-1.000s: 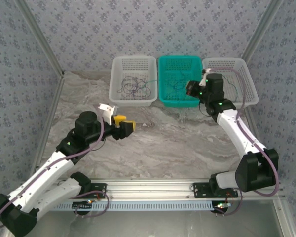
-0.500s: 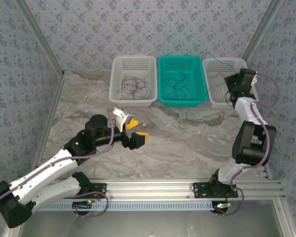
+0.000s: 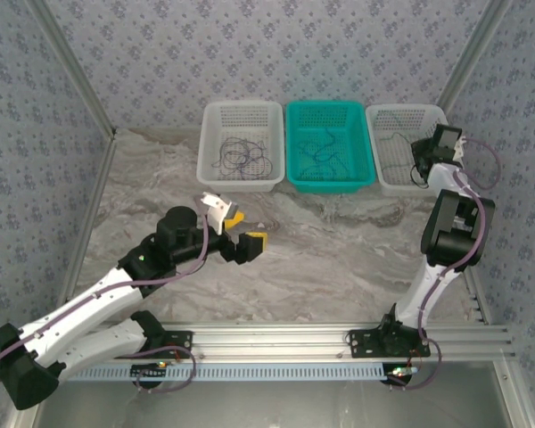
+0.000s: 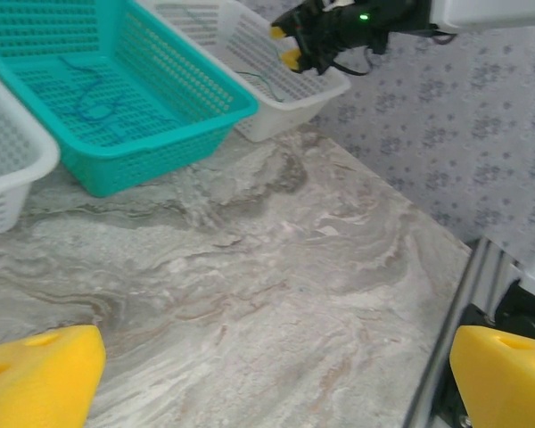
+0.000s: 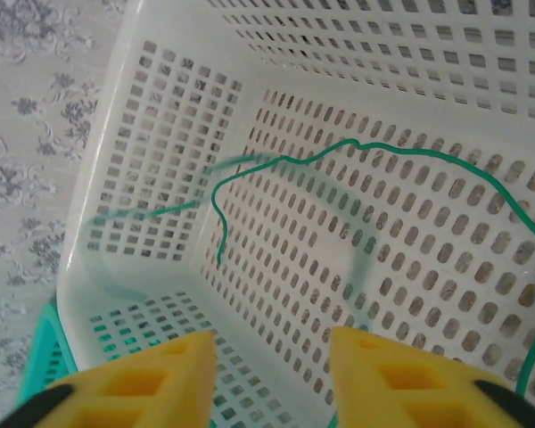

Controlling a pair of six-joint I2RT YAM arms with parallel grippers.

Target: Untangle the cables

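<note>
Top external view: nearest, well in front of the teal basket (image 3: 330, 184) and off to its left, the left gripper (image 3: 243, 228) hangs over the marbled counter (image 3: 339, 259), its jaws spread wide and empty. Inside the teal basket the blue cable (image 3: 324, 153) lies in loose loops. Just beside its left wall, the left white basket (image 3: 241, 185) holds the dark cable (image 3: 241, 159). Just beside its right wall, the right gripper (image 5: 272, 355) hangs over the right white basket (image 5: 160, 178), partly open and gripping nothing. The green cable (image 5: 401, 150) lies loose inside that basket.
</note>
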